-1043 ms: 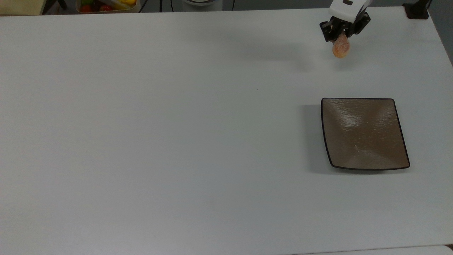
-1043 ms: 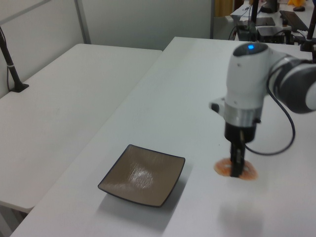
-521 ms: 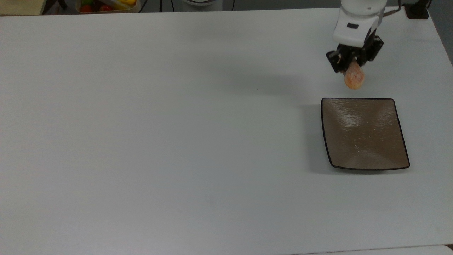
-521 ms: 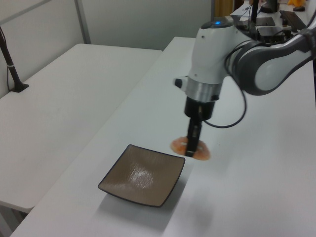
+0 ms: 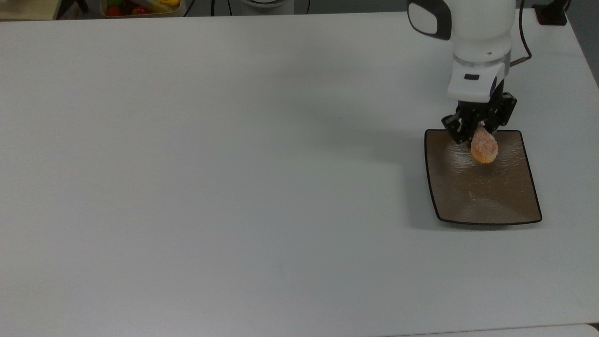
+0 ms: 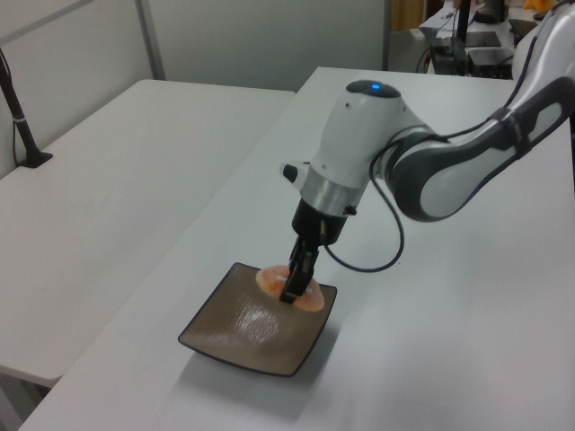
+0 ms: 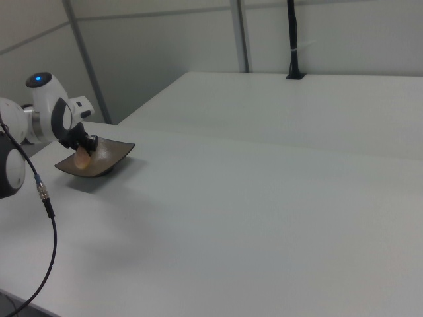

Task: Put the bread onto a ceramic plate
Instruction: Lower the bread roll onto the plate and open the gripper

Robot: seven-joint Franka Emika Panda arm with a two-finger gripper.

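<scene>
**Bread over plate: carry position and handling notes**

Top view: I am holding the bread (image 5: 484, 148) in the gripper (image 5: 478, 127), whose fingers are partly open around the bun's middle. The bun is hanging over the half of the ceramic plate (image 5: 486, 196) nearest the arm, inside the dark rim. I am counting one bread, one plate and one arm. A container of coloured items (image 5: 140, 6) is sitting at the top view's upper left edge, well apart from the work. The rest of the tabletop (image 5: 234, 164) is bare.

Left view: I am seeing the bread (image 6: 269, 281) at the plate's (image 6: 225, 341) far edge, with the dark fingers (image 6: 296, 278) crossing it vertically. I cannot tell whether the bun is touching the dish or hanging just above it.

Right view: I am seeing the gripper (image 7: 84, 148) and bread (image 7: 82, 159) over the plate (image 7: 112, 155) at the right view's left side. Contact is not resolvable here either.

Handling judgement: I am treating the bun as light, soft and compressible, with a powdery coating that can shed, so a firm pinch risks denting it. The current hold is across the middle; a hold across one end would be less steady. I am treating the ceramic plate as stiff, glossy and breakable, so I judge that the lowering should be gentle.
</scene>
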